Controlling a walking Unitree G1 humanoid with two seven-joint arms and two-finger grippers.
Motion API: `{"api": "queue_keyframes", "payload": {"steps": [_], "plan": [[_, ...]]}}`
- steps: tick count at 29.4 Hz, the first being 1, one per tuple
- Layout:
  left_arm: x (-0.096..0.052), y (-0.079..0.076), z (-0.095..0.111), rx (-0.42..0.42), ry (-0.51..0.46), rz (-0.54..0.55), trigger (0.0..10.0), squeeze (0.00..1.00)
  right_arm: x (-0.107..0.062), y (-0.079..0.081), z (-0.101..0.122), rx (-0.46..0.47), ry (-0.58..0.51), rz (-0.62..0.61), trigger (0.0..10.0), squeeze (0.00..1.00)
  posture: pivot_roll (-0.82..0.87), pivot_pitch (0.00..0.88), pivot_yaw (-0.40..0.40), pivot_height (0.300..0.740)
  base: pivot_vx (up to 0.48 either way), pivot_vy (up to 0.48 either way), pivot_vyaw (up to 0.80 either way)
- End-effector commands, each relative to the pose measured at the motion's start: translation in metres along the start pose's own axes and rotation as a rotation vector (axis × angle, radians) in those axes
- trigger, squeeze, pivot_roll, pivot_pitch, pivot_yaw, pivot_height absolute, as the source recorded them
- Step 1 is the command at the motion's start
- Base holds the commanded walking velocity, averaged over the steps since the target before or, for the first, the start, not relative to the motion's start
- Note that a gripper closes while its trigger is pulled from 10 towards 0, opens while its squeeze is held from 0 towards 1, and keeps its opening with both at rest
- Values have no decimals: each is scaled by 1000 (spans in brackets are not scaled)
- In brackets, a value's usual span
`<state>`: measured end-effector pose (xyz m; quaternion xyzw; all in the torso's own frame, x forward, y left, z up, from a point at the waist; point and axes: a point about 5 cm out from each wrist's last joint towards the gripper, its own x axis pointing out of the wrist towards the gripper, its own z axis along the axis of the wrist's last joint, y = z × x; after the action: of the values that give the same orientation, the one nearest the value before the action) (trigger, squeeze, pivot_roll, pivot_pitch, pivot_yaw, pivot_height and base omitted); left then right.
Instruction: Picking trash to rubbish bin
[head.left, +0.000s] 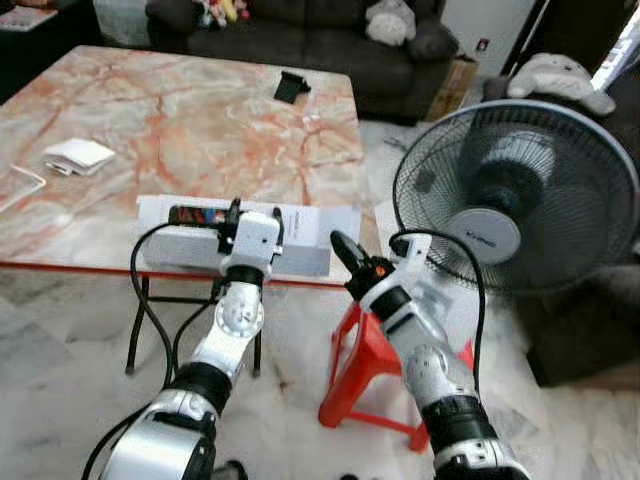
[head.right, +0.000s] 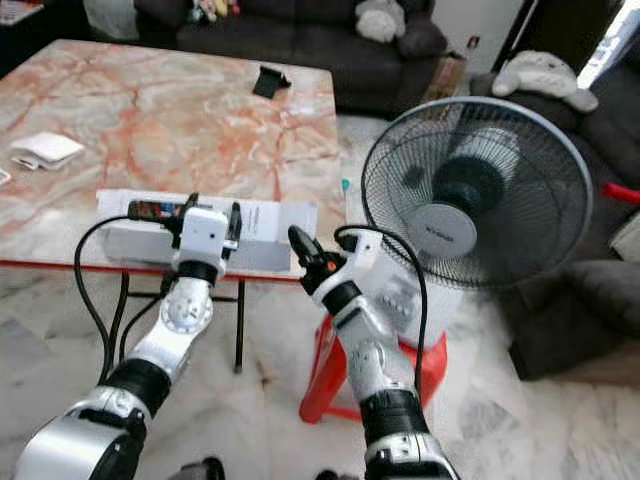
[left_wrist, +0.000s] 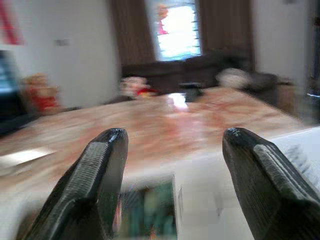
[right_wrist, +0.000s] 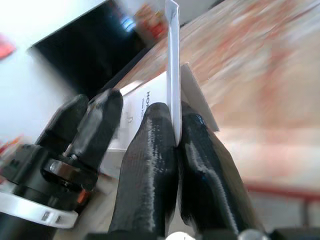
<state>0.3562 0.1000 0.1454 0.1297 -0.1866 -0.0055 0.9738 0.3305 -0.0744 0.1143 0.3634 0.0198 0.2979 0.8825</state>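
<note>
A long white box (head.left: 300, 228) is held up above the front edge of the marble table (head.left: 180, 110). On its left end is printed a dark, colourful picture (head.left: 195, 214). My left gripper (head.left: 255, 214) hovers over the box just right of the picture. It is open, fingers wide apart, and the left wrist view shows the picture (left_wrist: 147, 210) low between them. My right gripper (head.left: 343, 248) is at the box's right end. In the right wrist view its fingers (right_wrist: 150, 150) are pressed together on a thin white flap (right_wrist: 172, 60) at that end.
A large standing fan (head.left: 515, 195) is close on the right, with a red plastic stool (head.left: 365, 365) below my right arm. A white pack (head.left: 80, 155) and a black object (head.left: 290, 85) lie on the table. A dark sofa (head.left: 320, 40) stands behind.
</note>
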Motion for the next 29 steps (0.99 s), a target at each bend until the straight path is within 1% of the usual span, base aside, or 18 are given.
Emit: {"api": "queue_keyframes", "payload": {"steps": [1, 12, 13, 15, 16, 17, 18, 20, 21, 22, 23, 24, 25, 26, 27, 29], "plan": [[-1, 3, 0, -3, -5, 10, 10000, 0, 4, 6, -1, 2, 3, 19, 10000, 0, -58, 19, -101, 740, -311, 0, 0], [-2, 2, -1, -8, 1, 9, 10000, 0, 1, 3, 0, -2, 1, 6, 10000, 0, -60, 22, -103, 740, -296, 0, 0], [-2, 2, -2, -10, 5, 9, 10000, 0, 0, 1, 1, -5, 0, 1, 10000, 0, -60, 22, -103, 740, -270, 0, 0], [-5, 3, -7, -20, 31, 12, 10000, 0, -4, -6, 5, -21, -7, -32, 10000, 0, -63, 23, -104, 740, 0, 0, 0], [-8, 3, -12, -29, 57, 15, 10000, 0, -9, -15, 10, -33, -16, -69, 10000, 0, -63, 23, -104, 740, 0, 0, 0], [-9, 3, -13, -31, 64, 16, 10000, 0, -10, -17, 11, -38, -18, -80, 10000, 0, -65, 24, -105, 740, 0, 0, 0], [-11, 4, -16, -32, 80, 16, 10000, 0, -14, -24, 14, -55, -23, -113, 10000, 0, -65, 24, -105, 740, 0, 0, 0], [-19, 5, -30, -51, 159, 11, 10000, 0, -29, -49, 26, -86, -49, -250, 10000, 0, -65, 24, -105, 740, 0, 0, 0], [-19, 5, -30, -51, 159, 11, 10000, 0, -29, -49, 26, -86, -49, -250, 10000, 0, -65, 24, -105, 740, 0, 0, 0], [-24, 3, -37, -66, 205, -3, 10000, 0, -37, -61, 31, -104, -59, -322, 10000, 0, -67, 28, -108, 740, 0, 0, 0], [-24, 3, -37, -66, 205, -3, 10000, 0, -37, -61, 31, -104, -59, -322, 10000, 0, -67, 28, -108, 740, 0, 0, 0], [-32, 2, -46, -69, 255, -17, 10000, 0, -51, -79, 38, -124, -67, -438, 10000, 0, -69, 27, -108, 740, 0, 0, 0], [-36, 2, -52, -73, 289, -28, 10000, 0, -60, -88, 41, -128, -70, -504, 10000, 0, -69, 27, -108, 740, 0, 0, 0], [-47, 1, -62, -70, 353, -36, 10000, 0, -82, -108, 46, -175, -43, -652, 10000, 0, -69, 27, -108, 740, 0, 0, 0], [-47, 1, -62, -70, 353, -36, 10000, 0, -82, -108, 46, -175, -43, -652, 10000, 0, -69, 27, -108, 740, 0, 0, 0], [-55, 0, -71, -71, 408, -45, 10000, 0, -100, -120, 47, -207, -22, -744, 10000, 0, -69, 27, -108, 740, 0, 0, 0]]}}
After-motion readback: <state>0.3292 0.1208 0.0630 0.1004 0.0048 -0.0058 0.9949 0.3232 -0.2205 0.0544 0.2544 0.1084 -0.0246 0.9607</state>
